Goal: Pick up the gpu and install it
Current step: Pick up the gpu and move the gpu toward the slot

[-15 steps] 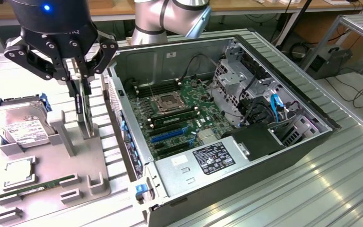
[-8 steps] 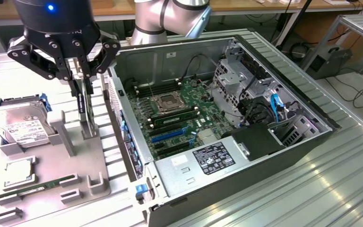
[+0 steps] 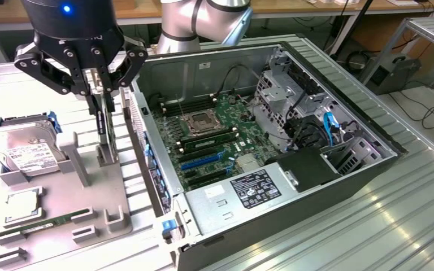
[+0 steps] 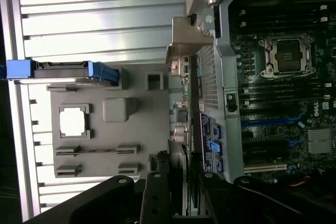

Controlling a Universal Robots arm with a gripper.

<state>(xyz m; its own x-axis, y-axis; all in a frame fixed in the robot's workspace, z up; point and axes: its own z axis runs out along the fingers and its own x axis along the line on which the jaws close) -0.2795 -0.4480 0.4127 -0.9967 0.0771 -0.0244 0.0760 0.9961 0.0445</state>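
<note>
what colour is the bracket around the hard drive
The bracket is blue, shown best in the wrist view.

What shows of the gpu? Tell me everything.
The gpu is a thin, flat, dark card seen almost edge-on, upright with its long side vertical. The gripper is shut on its upper end. Its lower end reaches among the posts of the grey holder tray, on the exterior view's left of the computer case; contact with the tray cannot be told.
</note>
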